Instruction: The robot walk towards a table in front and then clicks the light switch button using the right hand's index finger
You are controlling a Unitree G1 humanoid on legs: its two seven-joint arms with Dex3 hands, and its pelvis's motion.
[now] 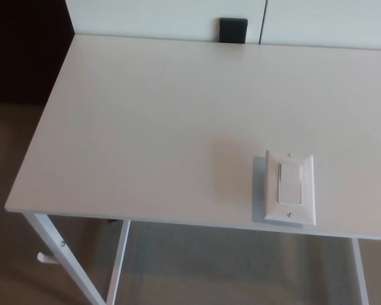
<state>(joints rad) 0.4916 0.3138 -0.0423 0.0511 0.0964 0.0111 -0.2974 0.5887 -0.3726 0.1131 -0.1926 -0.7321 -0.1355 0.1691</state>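
Head view: white table fills most of frame, flat matte rectangular top w/ smooth, slightly warm-lit surface and thin squared front edge. Near edge runs across the lower part of the picture, far edge butts against a pale wall panel

Light switch lies flat on the tabletop at approx 4 o'clock from table centre, just inside the near edge. It's a white rectangular wall plate, glossy plastic, bevelled rim, casting a soft shadow on its left side. In its middle sits the rocker button, a tall narrow rectangle, smooth, same white. One small screw at 12 o'clock of the plate and one at 6 o'clock

Small black square block at 12 o'clock, at the table's far edge against the wall, matte

Under the top: white metal legs, thin square tube, slanting at 7 o'clock, w/ a crossbar along the front. Floor below is grey-brown, looks like low carpet. Dark area at 10 o'clock beyond the table's left side

Neither robot hand shows in the frame, so can't say how far open either is or whether anything is held; nothing touches the switch
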